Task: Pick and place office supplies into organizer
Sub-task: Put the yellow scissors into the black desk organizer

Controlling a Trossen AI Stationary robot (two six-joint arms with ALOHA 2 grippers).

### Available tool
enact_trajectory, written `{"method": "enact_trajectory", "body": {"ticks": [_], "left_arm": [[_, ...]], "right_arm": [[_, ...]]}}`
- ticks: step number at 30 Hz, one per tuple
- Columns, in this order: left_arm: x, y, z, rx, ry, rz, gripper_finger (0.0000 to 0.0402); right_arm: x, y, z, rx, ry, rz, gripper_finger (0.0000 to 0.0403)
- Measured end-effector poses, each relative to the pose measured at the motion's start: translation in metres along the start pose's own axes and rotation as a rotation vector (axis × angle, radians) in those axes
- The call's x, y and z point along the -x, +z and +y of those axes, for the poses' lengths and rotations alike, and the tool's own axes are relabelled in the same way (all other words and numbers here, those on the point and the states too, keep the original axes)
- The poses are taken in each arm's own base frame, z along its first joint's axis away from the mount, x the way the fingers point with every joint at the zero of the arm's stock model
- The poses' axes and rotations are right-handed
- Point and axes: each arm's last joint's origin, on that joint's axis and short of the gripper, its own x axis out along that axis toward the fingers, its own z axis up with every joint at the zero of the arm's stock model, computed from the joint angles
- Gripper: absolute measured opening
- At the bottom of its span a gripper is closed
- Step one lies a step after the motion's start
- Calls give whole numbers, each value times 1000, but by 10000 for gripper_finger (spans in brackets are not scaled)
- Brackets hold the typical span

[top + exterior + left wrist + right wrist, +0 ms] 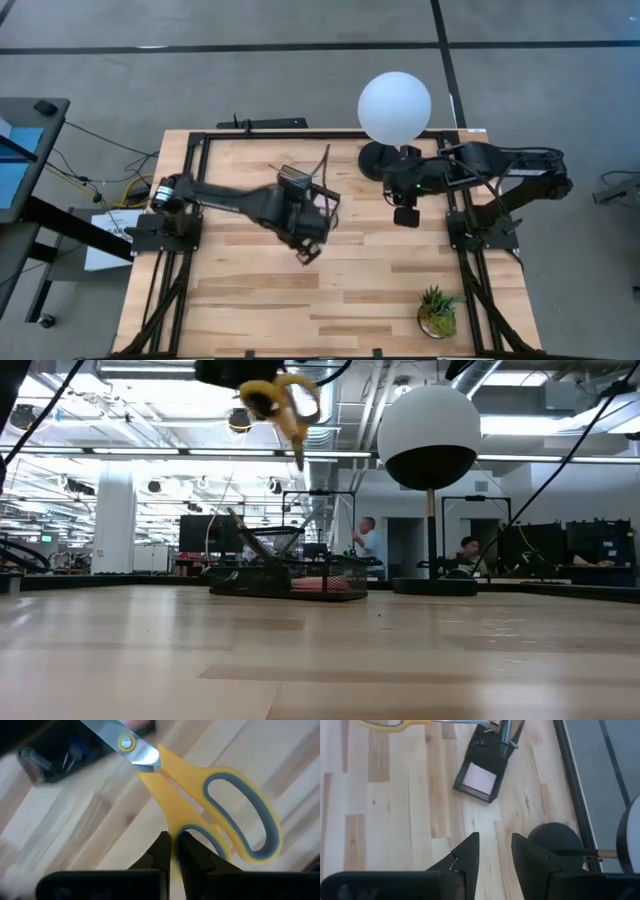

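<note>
The yellow-handled scissors [210, 805], with grey-lined loops, are in my left gripper [172, 839], which is shut on them high above the table; in the low view the scissors [282, 405] hang near the top. The black organizer [312, 192] stands on the table just beyond that gripper, toward the far edge. In the right wrist view the organizer [485, 762] holds a pink sticky-note pad [480, 779] in its tray and pens [506, 731] in its cup. My right gripper [495, 845] is open and hovers near the lamp base, touching nothing. My left gripper pinches the scissors between its two fingers on the yellow rim of one handle loop [172, 822], on the side away from the other loop. The scissors are lifted clear of the table. Their blades [117, 737] point away from the fingers, toward the organizer, and slant downward in the low view.
A white globe lamp [395, 108] on a black base [555, 840] stands at the far right, close to my right gripper [405, 214]. A small green potted plant [437, 312] sits near the right front corner. Bare wood lies across the near half of the table [250, 310].
</note>
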Motion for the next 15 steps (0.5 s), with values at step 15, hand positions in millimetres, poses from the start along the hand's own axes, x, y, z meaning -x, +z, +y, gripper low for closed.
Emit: {"method": "enact_trajectory", "body": {"ticks": [15], "left_arm": [[11,39,30,55,-270,107,6]], "right_arm": [[-7,2,-11,-35,-27,26,109]]}}
